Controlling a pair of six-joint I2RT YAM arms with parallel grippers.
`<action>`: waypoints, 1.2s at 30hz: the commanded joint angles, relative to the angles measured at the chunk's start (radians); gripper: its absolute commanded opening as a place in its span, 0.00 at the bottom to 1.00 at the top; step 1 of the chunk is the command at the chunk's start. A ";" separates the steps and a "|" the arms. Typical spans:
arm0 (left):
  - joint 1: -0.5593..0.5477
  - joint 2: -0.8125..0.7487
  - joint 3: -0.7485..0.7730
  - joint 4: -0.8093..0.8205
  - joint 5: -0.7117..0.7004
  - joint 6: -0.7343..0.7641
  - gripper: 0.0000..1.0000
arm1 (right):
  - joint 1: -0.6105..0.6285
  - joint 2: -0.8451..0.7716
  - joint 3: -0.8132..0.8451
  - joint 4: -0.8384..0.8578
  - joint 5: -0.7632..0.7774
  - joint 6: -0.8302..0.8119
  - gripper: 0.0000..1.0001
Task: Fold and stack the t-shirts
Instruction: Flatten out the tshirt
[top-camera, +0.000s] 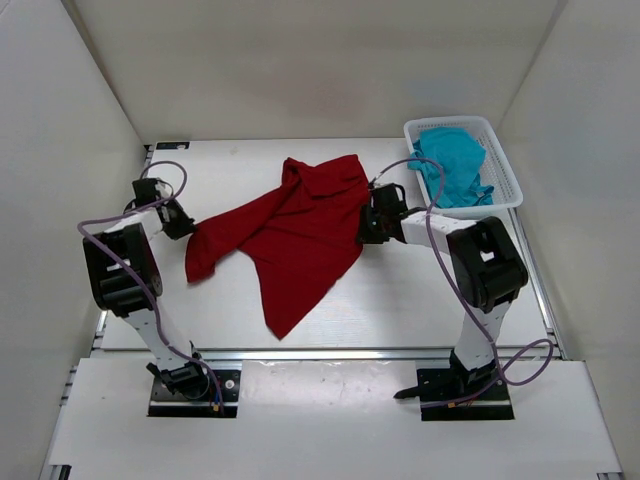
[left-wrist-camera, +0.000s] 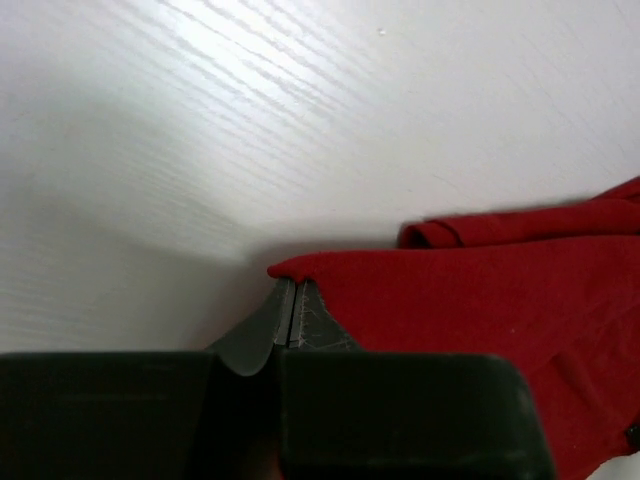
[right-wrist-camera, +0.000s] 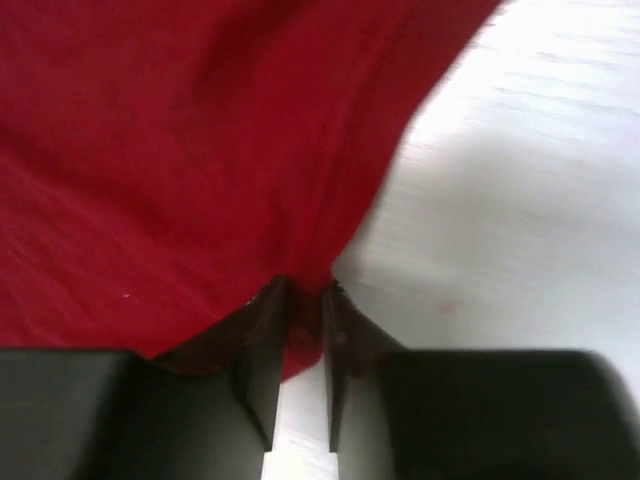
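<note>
Clamping opposite edges of the dark red fabric t-shirt (top-camera: 300, 232) on the white table (top-camera: 410, 300), left gripper (left-wrist-camera: 291, 298) and right gripper (right-wrist-camera: 306, 296) pinch tight.

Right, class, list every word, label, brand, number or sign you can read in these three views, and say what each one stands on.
None: no word, label, brand, number or sign can be read in any view.
The dark red t-shirt, the teal t-shirt, the white basket and the table all look plain.
</note>
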 joint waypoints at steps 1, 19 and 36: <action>-0.041 -0.018 0.068 0.030 -0.040 0.020 0.00 | -0.024 0.029 0.013 -0.014 -0.019 0.001 0.05; -0.018 -0.191 -0.054 0.076 -0.015 -0.072 0.82 | -0.173 -0.225 0.017 -0.072 0.047 -0.036 0.52; -0.017 -0.926 -0.733 0.100 -0.094 -0.417 0.25 | 0.151 -0.641 -0.387 -0.011 0.018 -0.001 0.28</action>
